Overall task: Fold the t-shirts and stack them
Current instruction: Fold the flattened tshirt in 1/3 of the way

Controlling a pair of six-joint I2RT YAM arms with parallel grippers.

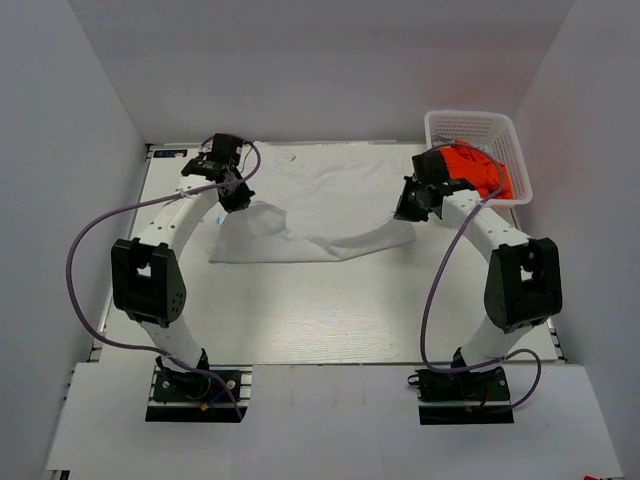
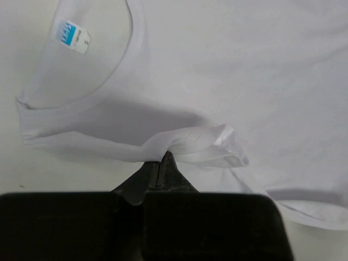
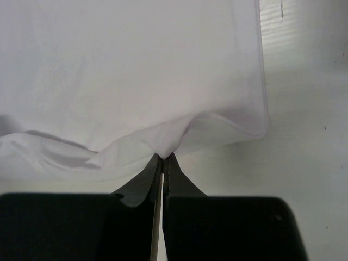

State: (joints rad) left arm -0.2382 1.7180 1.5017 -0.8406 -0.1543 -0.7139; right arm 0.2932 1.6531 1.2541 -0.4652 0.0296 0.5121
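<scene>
A white t-shirt (image 1: 320, 200) lies spread over the far half of the table, its near part lifted and draped between both arms. My left gripper (image 1: 236, 197) is shut on the shirt's edge near the sleeve; in the left wrist view the pinched cloth (image 2: 185, 142) bunches at the tips, and the collar with a blue neck label (image 2: 74, 36) lies beyond. My right gripper (image 1: 408, 212) is shut on the hem (image 3: 168, 138) at the shirt's right side. An orange t-shirt (image 1: 478, 168) sits crumpled in the basket.
A white lattice basket (image 1: 490, 125) stands at the back right corner, close behind my right arm. White walls enclose the table on three sides. Bare tabletop (image 1: 320, 310) stretches between the shirt and the arm bases.
</scene>
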